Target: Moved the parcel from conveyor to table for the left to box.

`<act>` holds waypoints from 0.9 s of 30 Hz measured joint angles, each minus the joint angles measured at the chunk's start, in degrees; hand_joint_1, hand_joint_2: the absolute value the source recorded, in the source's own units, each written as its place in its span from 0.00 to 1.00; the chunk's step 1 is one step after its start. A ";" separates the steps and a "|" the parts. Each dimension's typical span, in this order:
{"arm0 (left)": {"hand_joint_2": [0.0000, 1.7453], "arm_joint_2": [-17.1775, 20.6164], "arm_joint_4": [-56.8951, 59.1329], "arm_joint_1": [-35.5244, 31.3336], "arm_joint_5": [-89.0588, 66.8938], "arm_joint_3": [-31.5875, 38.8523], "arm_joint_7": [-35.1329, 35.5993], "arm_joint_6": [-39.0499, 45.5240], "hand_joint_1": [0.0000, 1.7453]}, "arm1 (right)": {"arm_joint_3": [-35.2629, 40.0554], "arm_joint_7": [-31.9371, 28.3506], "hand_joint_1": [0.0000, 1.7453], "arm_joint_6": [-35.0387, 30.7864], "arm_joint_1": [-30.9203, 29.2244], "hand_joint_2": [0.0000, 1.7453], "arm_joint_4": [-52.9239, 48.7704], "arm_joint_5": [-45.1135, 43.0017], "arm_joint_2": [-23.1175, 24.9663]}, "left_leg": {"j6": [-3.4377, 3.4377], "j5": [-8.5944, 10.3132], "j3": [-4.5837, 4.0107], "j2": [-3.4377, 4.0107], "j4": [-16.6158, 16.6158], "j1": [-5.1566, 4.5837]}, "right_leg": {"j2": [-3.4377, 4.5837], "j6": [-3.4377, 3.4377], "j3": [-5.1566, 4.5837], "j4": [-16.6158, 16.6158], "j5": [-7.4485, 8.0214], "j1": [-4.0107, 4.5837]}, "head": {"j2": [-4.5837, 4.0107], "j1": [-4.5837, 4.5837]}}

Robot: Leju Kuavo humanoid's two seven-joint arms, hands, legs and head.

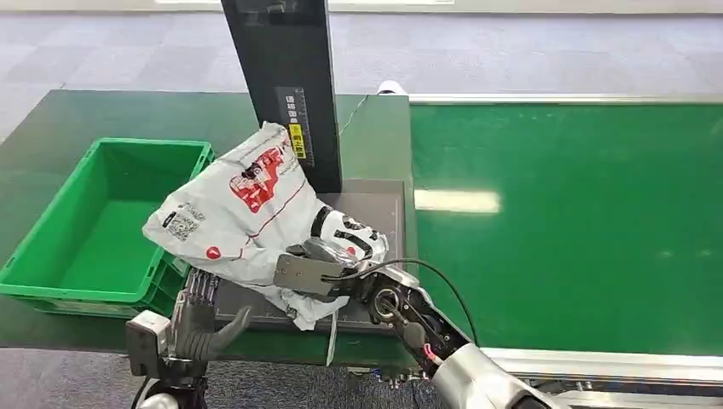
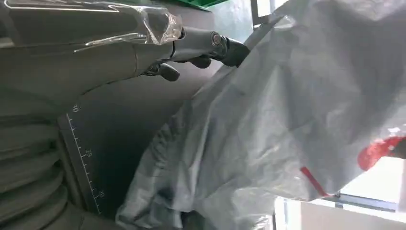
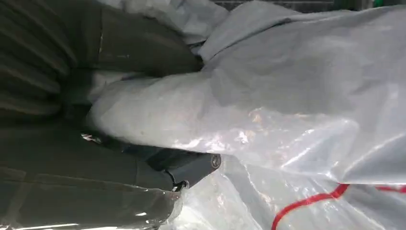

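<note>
The parcel (image 1: 247, 204) is a white plastic mailer with red print, tilted up over the dark weighing plate (image 1: 375, 209) on the table. My right hand (image 1: 320, 268) is open at its lower right part; in the right wrist view a fold of the parcel (image 3: 287, 96) lies bunched between the thumb and a dark finger (image 3: 191, 165). My left hand (image 1: 200, 315) is under the parcel's lower left edge, fingers stretched out. In the left wrist view its fingertips (image 2: 232, 50) touch the parcel (image 2: 297, 120) without clasping it.
A green crate (image 1: 51, 247) stands at the left on the table, close beside the parcel. A black upright post (image 1: 286, 77) rises right behind the parcel. The green conveyor belt (image 1: 580, 230) stretches to the right. The table's front edge is just this side of my hands.
</note>
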 measured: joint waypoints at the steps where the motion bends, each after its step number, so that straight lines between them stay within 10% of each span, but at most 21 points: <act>1: 1.00 0.07 0.00 0.03 0.06 -0.07 0.07 0.22 0.00 | 0.20 -0.15 0.00 -0.04 -0.01 1.00 0.22 -0.02 -0.11 | 0.00 0.00 0.00 -0.01 0.00 0.00 | 0.00 0.00 0.00 0.00 0.00 0.00 | 0.00 0.00; 19: 1.00 0.55 -1.86 2.07 -0.04 0.79 0.13 1.94 0.00 | 0.31 -1.05 0.00 -3.34 -0.04 1.00 -0.33 -1.01 -2.43 | 0.00 0.00 0.00 0.00 0.00 0.00 | 0.00 0.00 0.00 0.00 0.00 0.00 | 0.00 0.00; 27: 1.00 0.52 -3.00 2.94 -0.48 2.17 -1.07 3.56 0.00 | -2.78 -7.87 0.00 5.40 0.80 1.00 -2.21 -12.09 -3.04 | 0.00 0.00 0.00 0.00 0.00 0.00 | 0.00 0.00 0.00 0.00 0.00 0.00 | 0.00 0.00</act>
